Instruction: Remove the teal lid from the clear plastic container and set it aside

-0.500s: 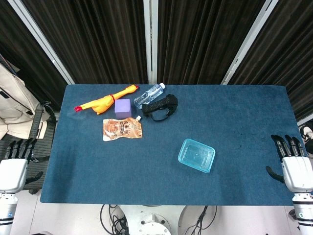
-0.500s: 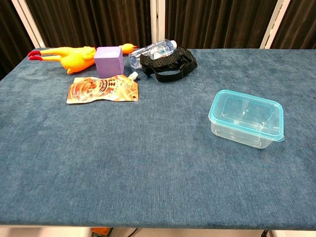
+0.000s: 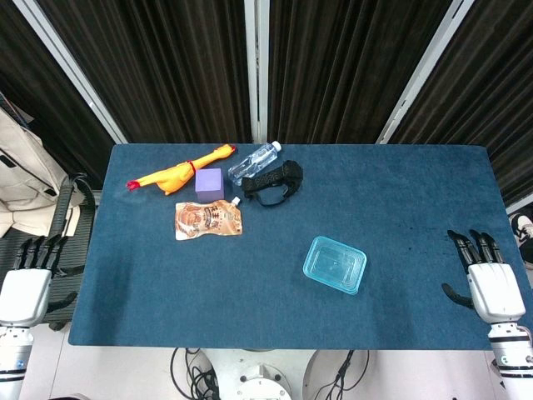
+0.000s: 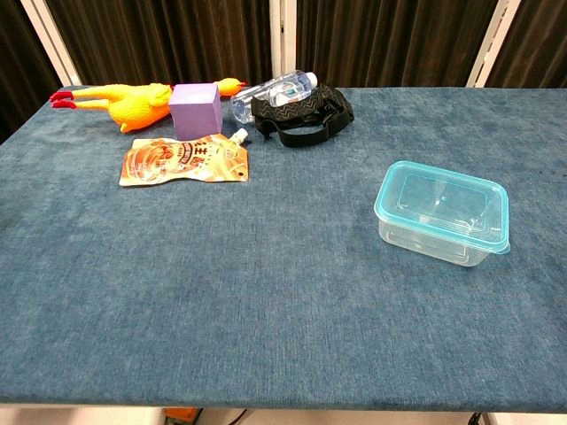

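— What did you have in front of you at that moment?

— The biggest thing was the table (image 3: 400, 192) with its dark blue cloth. On its right part I saw the container (image 4: 440, 232), clear plastic, standing flat, and the teal lid (image 4: 443, 202) was closed on top of it. Nothing touched it.

— And your hands?

— Both were off the cloth and well apart from the container. My right hand (image 3: 490, 283) was at the right edge of the table, fingers straight and spread, holding nothing. My left hand (image 3: 25, 283) was beyond the left edge, also with fingers extended and nothing in them. The chest view did not show either hand.

— What else lay on the table?

— At the far side there was a group of things. A yellow rubber chicken (image 3: 179, 172) lay on its side, and a water bottle (image 3: 254, 162) lay beside a black strap (image 3: 273, 182), touching it. In front of the chicken was a flat orange pouch (image 3: 208, 220), and just behind the pouch stood a small purple cube (image 3: 209, 182).
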Motion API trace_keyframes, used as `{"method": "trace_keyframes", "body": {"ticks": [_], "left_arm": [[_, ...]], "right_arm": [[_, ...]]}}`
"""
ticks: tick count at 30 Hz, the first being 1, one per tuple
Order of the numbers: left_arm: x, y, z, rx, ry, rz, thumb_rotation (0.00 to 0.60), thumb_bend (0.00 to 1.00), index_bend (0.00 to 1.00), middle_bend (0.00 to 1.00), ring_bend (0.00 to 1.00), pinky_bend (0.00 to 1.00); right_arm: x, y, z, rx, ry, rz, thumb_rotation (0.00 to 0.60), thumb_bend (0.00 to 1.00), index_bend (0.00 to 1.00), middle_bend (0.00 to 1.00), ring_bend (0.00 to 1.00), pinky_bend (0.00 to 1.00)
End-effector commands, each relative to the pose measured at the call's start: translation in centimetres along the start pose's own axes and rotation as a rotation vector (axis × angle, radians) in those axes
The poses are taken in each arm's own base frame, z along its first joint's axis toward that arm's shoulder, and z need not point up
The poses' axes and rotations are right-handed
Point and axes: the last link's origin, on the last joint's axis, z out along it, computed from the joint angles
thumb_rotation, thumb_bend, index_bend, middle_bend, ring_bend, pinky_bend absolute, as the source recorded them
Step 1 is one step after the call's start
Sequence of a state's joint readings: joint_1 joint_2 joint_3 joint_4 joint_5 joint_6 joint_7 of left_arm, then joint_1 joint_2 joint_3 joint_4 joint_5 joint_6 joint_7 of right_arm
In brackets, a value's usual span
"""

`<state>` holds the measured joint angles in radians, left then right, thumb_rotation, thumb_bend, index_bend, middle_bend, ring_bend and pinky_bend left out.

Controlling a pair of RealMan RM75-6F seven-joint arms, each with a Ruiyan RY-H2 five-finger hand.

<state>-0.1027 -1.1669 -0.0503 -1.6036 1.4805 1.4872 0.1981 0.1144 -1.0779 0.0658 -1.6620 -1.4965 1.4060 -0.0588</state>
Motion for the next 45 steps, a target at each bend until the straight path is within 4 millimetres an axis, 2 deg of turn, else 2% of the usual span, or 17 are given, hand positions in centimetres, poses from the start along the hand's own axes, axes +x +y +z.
{"method": "trace_keyframes", "body": {"ticks": [1,6,15,22,29,33,36,39,45], "left_arm": [[-0.1,0.1,-0.1,-0.004,-0.001,-0.006,0.600,0.00,0.07,0.06,0.00,0.00],[-0.3,0.4,-0.1,-0.016,-0.009,-0.008,0.600,0.00,0.07,0.06,0.00,0.00],[-0.8,0.6,0.1,-0.032,-0.026,-0.010,0.600,0.00,0.07,0.06,0.00,0.00],[-1.0,0.7,0.3,-0.038,-0.033,-0.011,0.600,0.00,0.07,0.06,0.00,0.00],[-1.0,1.2,0.8,-0.079,-0.050,-0.001,0.600,0.00,0.07,0.06,0.00,0.00],[-0.9,2.1,1.6,-0.131,-0.061,0.010,0.600,0.00,0.07,0.06,0.00,0.00],[-0.7,3.8,2.6,-0.205,-0.068,0.012,0.600,0.00,0.07,0.06,0.00,0.00],[-0.3,6.6,3.9,-0.307,-0.070,-0.019,0.600,0.00,0.07,0.06,0.00,0.00],[0.0,14.6,6.1,-0.586,-0.148,-0.143,0.600,0.00,0.07,0.06,0.00,0.00]], "right_arm": [[-0.8,-0.3,0.3,0.022,-0.053,0.025,0.600,0.10,0.00,0.21,0.00,0.05],[-2.4,-1.5,1.6,0.078,-0.139,0.081,0.600,0.23,0.00,0.28,0.00,0.05],[-5.6,-3.5,4.9,0.150,-0.261,0.162,0.600,0.23,0.00,0.28,0.00,0.05],[-7.9,-6.7,7.4,0.248,-0.334,0.209,0.600,0.23,0.00,0.27,0.00,0.05],[-9.0,-10.1,9.2,0.347,-0.349,0.230,0.600,0.23,0.00,0.26,0.00,0.05],[-9.2,-11.7,9.6,0.397,-0.361,0.231,0.600,0.23,0.00,0.26,0.00,0.05],[-9.0,-11.8,9.2,0.415,-0.370,0.213,0.600,0.23,0.00,0.25,0.00,0.05],[-7.7,-10.9,8.4,0.405,-0.330,0.197,0.600,0.23,0.00,0.24,0.00,0.05],[-2.6,-7.8,6.3,0.336,-0.146,0.185,0.600,0.23,0.00,0.24,0.00,0.05]]}}
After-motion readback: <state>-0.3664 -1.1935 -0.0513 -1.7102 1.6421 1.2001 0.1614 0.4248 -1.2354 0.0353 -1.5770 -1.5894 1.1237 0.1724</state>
